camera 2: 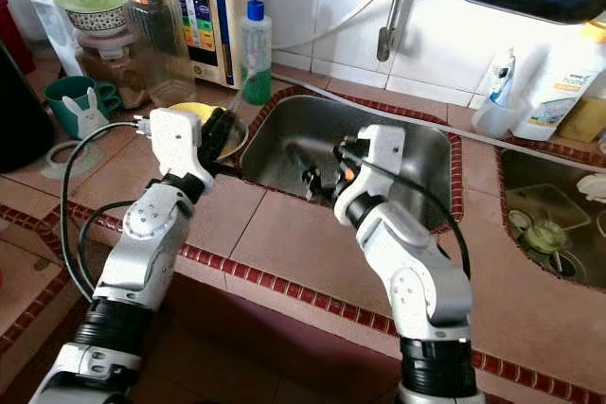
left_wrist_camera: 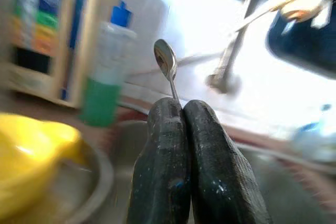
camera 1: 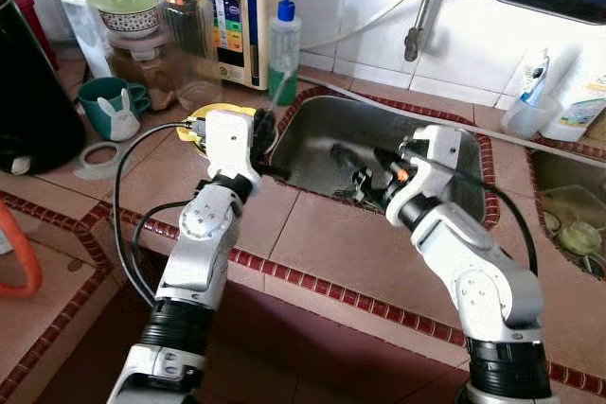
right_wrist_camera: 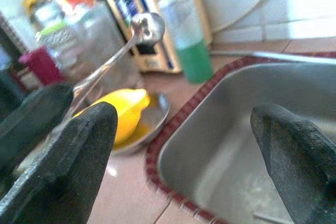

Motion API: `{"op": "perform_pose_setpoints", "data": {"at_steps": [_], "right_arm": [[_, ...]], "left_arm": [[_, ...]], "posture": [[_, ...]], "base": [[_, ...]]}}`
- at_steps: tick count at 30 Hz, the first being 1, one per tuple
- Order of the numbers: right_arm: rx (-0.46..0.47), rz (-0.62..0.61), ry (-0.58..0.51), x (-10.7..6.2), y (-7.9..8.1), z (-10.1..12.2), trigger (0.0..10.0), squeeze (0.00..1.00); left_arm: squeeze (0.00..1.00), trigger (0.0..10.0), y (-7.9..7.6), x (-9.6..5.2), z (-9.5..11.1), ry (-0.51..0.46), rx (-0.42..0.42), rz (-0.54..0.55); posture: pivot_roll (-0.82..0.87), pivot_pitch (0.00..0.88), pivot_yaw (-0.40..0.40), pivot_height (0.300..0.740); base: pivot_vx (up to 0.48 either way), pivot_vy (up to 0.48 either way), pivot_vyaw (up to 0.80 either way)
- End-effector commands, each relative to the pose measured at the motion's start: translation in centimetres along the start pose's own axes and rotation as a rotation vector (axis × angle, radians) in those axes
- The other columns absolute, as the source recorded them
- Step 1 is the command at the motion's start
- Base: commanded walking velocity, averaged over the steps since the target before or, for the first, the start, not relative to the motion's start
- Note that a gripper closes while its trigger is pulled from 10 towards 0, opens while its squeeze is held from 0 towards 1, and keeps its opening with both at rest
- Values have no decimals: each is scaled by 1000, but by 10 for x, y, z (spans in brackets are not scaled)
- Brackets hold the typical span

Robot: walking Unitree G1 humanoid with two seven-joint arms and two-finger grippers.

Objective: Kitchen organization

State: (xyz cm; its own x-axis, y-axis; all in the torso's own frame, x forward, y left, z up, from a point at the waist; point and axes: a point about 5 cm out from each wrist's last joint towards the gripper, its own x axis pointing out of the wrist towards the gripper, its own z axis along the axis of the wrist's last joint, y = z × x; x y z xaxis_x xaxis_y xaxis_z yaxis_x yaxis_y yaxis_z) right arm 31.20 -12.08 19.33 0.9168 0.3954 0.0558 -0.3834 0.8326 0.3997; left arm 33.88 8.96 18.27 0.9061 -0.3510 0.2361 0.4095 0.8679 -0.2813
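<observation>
My left gripper (camera 1: pixel 263 135) hovers at the left rim of the steel sink (camera 1: pixel 317 144). It is shut on the handle of a metal spoon (left_wrist_camera: pixel 166 60), whose bowl points up and away from the fingertips. The right gripper (camera 1: pixel 354 172) reaches over the sink's near left part, open, with nothing between its fingers (right_wrist_camera: pixel 79 145). In the right wrist view the spoon (right_wrist_camera: pixel 118 56) rises from the left gripper's fingers, off to the side of the open jaws. A yellow object (camera 1: pixel 216 111) lies in a shallow metal bowl (right_wrist_camera: pixel 155 114) just behind the left gripper.
A soap bottle with green liquid (camera 1: pixel 282 52) stands at the sink's back left corner, with the tap (camera 1: pixel 417 26) on the tiled wall. Jars (camera 1: pixel 185 35), a green mug (camera 1: pixel 106 106) and an appliance (camera 1: pixel 232 7) crowd the back left. A second basin (camera 1: pixel 568 210) lies to the right.
</observation>
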Motion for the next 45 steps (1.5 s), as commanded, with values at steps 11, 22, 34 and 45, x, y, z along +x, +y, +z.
{"op": "perform_pose_setpoints", "data": {"at_steps": [11,22,34,45], "right_arm": [[129,-69,-44,10,-6,5,10000,0],[134,-69,-51,13,-7,7,10000,0],[149,-63,-112,16,-8,15,10000,0],[345,-57,-100,23,-4,9,0,0]], "left_arm": [[0,0,-40,-9,-4,98,-508,-254],[0,0,-51,-22,-5,217,-619,-366],[0,0,-55,-26,-7,258,-630,-391],[0,0,-59,-32,-5,271,-651,-437]], "posture": [[195,0,-45,740],[199,0,-48,740],[200,0,-45,740],[202,0,-47,740]], "base": [[0,0,0],[0,0,0],[0,0,0],[0,0,0]]}}
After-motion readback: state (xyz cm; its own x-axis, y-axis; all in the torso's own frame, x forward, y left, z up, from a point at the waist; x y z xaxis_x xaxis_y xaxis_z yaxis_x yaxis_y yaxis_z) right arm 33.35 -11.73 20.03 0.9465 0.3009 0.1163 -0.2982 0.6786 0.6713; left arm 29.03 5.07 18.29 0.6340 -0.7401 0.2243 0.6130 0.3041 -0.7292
